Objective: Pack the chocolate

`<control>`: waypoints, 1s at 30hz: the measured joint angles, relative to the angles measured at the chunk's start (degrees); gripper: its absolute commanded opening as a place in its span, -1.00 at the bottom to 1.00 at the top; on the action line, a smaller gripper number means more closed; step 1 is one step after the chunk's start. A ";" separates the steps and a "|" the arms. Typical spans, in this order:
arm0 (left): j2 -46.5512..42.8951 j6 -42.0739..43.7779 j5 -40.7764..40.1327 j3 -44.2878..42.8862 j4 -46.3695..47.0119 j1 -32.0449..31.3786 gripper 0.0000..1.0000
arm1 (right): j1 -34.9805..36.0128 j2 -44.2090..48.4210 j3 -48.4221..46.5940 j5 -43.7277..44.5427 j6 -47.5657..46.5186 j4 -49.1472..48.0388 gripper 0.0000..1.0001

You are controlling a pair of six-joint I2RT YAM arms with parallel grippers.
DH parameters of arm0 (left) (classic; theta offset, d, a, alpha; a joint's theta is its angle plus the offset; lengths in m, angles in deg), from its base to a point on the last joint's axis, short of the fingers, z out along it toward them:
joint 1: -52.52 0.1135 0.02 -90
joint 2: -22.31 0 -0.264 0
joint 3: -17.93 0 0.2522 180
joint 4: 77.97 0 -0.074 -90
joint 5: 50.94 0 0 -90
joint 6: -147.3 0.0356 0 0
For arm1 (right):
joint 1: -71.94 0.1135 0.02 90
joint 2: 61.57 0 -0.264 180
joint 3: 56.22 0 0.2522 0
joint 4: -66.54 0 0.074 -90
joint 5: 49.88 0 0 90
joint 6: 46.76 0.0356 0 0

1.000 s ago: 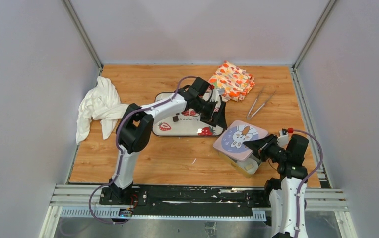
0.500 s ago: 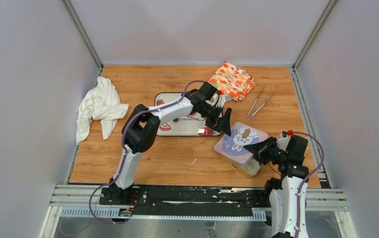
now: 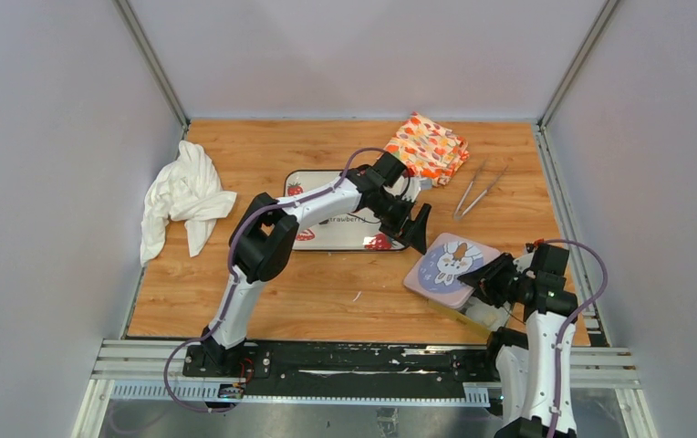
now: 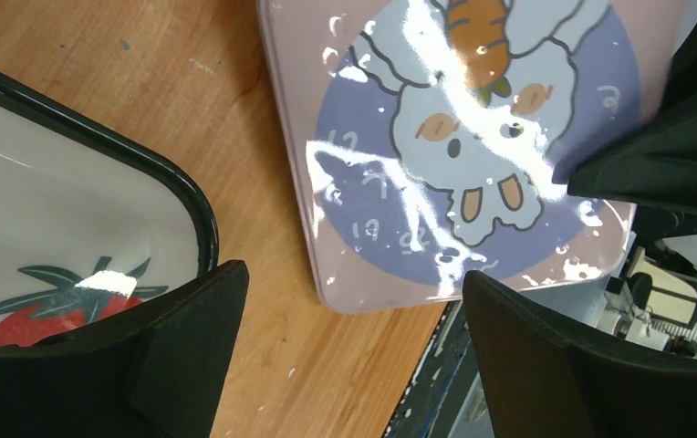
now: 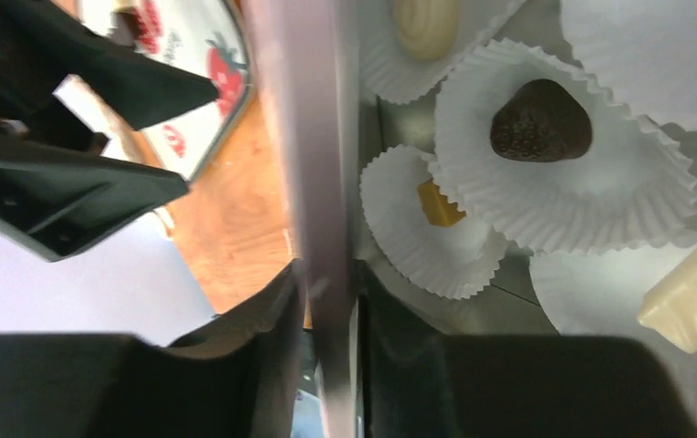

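Chocolate pieces (image 5: 540, 121) sit in white paper cups (image 5: 600, 196) inside the box (image 3: 469, 314) at four o'clock on the table (image 3: 327, 297). I see my right gripper (image 5: 325, 301) pinching the edge of the rabbit lid (image 3: 452, 263) that partly covers the box. My left gripper (image 4: 354, 283) hangs spread wide at the lid's ten o'clock, beside the strawberry tray (image 4: 203, 228).

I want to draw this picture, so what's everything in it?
table: one, brown wood, underneath.
rag: one, white, rear left.
patterned cloth: one, orange, rear.
tongs: one, metal, rear right.
tray: one, white with strawberries, centre.
lid: one, pink with bunny, over the box.
box: one, silvery inside, front right.
paper cups: several, white, in box.
chocolate: four seen, dark, tan, two cream, in cups.
left end effector: one, black, open, by lid.
right end effector: one, black, gripping lid.
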 measured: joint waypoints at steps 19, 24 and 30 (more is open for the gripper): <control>0.00 0.81 -1.44 -0.17 -0.83 -0.04 0.87 | -0.11 -4.26 -6.91 5.40 -7.89 7.72 -0.88; 0.00 0.74 -2.12 -0.17 -0.92 -0.07 0.88 | -0.13 -5.46 -7.63 4.26 -8.59 7.02 0.23; 0.00 -0.07 -3.32 -0.11 -0.92 -0.07 0.88 | -0.15 -6.86 -7.08 3.67 -6.91 3.28 0.34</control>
